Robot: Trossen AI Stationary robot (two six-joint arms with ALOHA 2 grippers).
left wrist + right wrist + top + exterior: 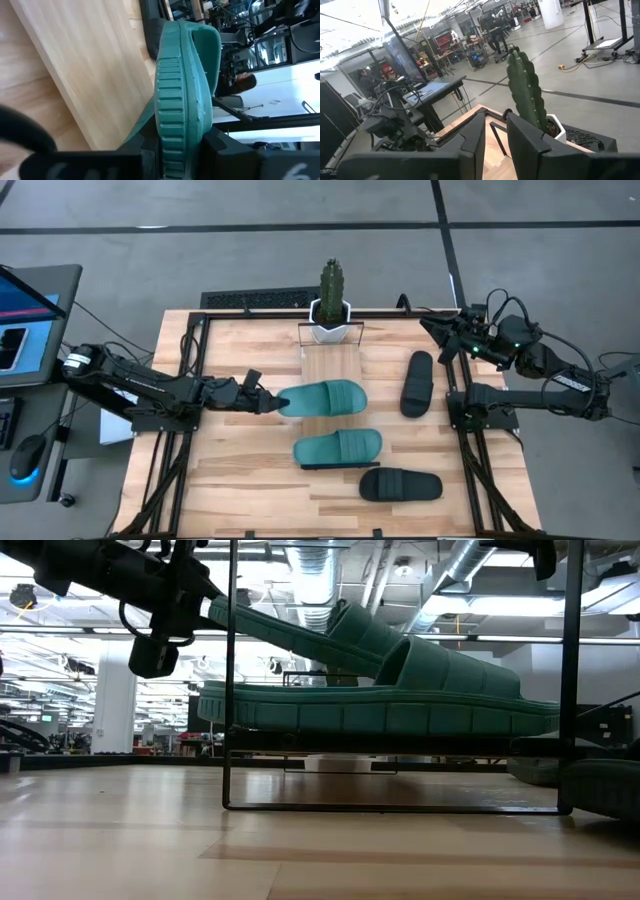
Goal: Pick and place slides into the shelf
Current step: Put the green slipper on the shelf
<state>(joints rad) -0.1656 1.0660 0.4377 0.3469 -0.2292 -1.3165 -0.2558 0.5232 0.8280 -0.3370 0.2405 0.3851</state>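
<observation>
Light-wood bench (240,480) on a grey floor, black frame rails along its left and right edges. High view: left gripper (268,402) reaches in from the left edge to mid-bench and pinches the heel end of one teal slide (325,398), which is over the near part of the shelf (332,360). The shelf is a narrow light plank running back toward the far edge, where a white cactus pot (330,320) stands at its far end. Second teal slide (338,447) lies flat just nearer the front edge than the held one. One black slide (401,485) sits near the front edge, right of centre; the other black slide (418,383) sits toward the right edge, right of the shelf.

Low view adds height: the held teal slide (340,635) is tilted, gripped end raised at upper left, above the second teal slide (380,710), behind a thin black wire frame (232,690). The two slides do not touch.

Left wrist view shows the grip close up: fingers (220,145) clamped on both sides of the teal slide's (180,100) ribbed sole edge, closed down to sole thickness.

Right gripper (440,332) is parked at the far right corner, off the slides. Right wrist view: its two fingers (470,137) stand slightly apart with nothing between them, cactus (525,90) and pot beyond, a person (365,80) in the room behind.
</observation>
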